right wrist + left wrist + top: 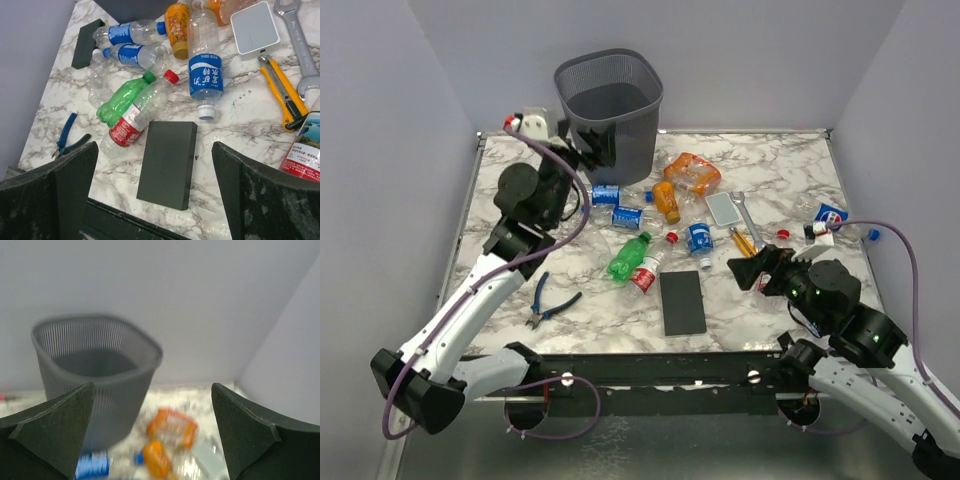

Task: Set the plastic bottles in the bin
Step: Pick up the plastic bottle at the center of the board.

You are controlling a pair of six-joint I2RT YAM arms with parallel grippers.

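The dark grey mesh bin [625,130] stands at the back of the marble table. My left gripper [597,150] hangs open and empty just in front of the bin [95,375], high above the table. Plastic bottles lie scattered mid-table: a green one [122,97], a red-labelled one [131,124], blue-labelled ones [205,67] [134,54] and an orange one [666,200] beside a crushed orange one [692,172]. My right gripper [155,195] is open over the table to the right of a black slab, holding nothing. Another bottle [830,213] lies at the right.
A black slab [167,162] lies near the front edge. Blue-handled pliers [550,305] sit at the front left. A white box [255,27], a wrench [300,35] and a yellow utility knife [282,92] lie right of the bottles. A second black slab [87,42] lies further back.
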